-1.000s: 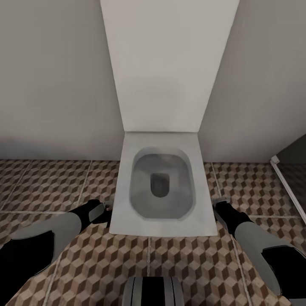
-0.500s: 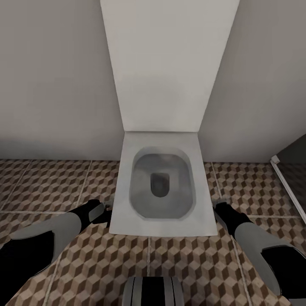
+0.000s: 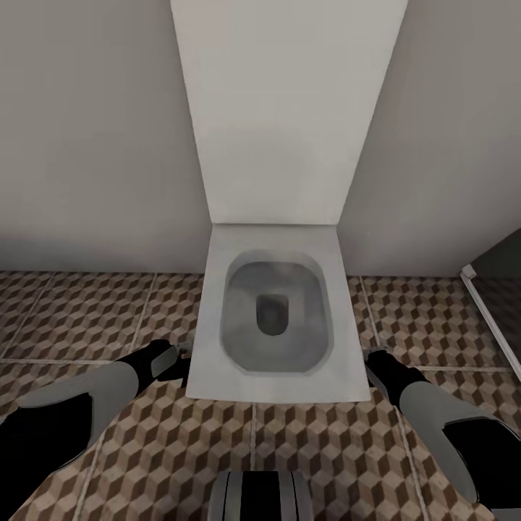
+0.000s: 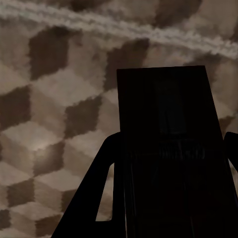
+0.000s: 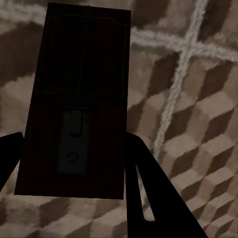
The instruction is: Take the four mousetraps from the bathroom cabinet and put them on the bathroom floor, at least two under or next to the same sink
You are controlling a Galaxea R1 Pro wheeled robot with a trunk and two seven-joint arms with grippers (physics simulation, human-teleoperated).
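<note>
My left gripper point(image 4: 168, 198) fingers are clenched on a mousetrap point(image 4: 166, 114), my right gripper point(image 5: 74, 198) fingers on another mousetrap point(image 5: 77, 99), both hanging over the bathroom floor point(image 3: 94, 318), flanking the toilet point(image 3: 275, 311); I judge two fetched, none laid, no sink near

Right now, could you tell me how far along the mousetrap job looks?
Midway, it seems. Each gripper is closed on a mousetrap: one in the left gripper, one in the right gripper, both above the bathroom floor. Neither is set down yet. The robot faces the toilet, so reaching a sink and placing the traps remains. The other two traps cannot be judged.
</note>
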